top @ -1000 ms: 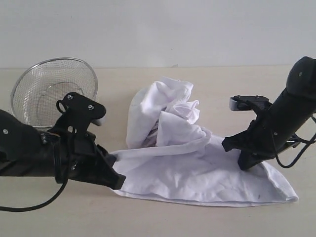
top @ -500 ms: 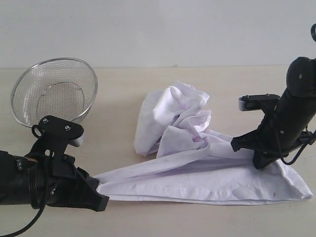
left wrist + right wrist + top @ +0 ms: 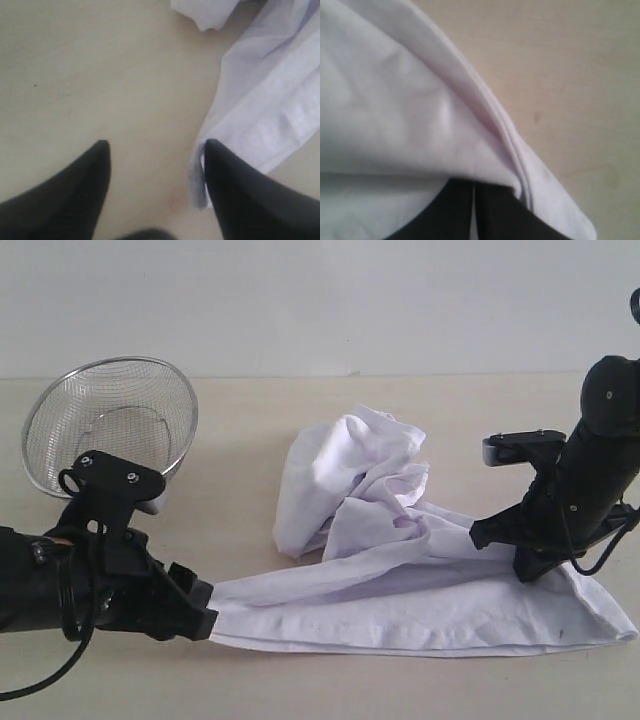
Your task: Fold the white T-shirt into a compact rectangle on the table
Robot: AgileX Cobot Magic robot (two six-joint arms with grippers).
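White T-shirt point(image 3: 400, 600): being spread across the table point(image 3: 330, 410); near edge being stretched flat between the two grippers, the rest lying bunched in a heap behind; left gripper point(image 3: 205, 608): jaws being held wide apart, bare table showing between them, nothing being gripped, one finger point(image 3: 235, 190) being touched by the shirt's hemmed corner; right gripper point(image 3: 520, 565): jaws being pressed together, shirt cloth being pinched at the tips; wire basket point(image 3: 110, 425): being propped tilted, well apart from the shirt.
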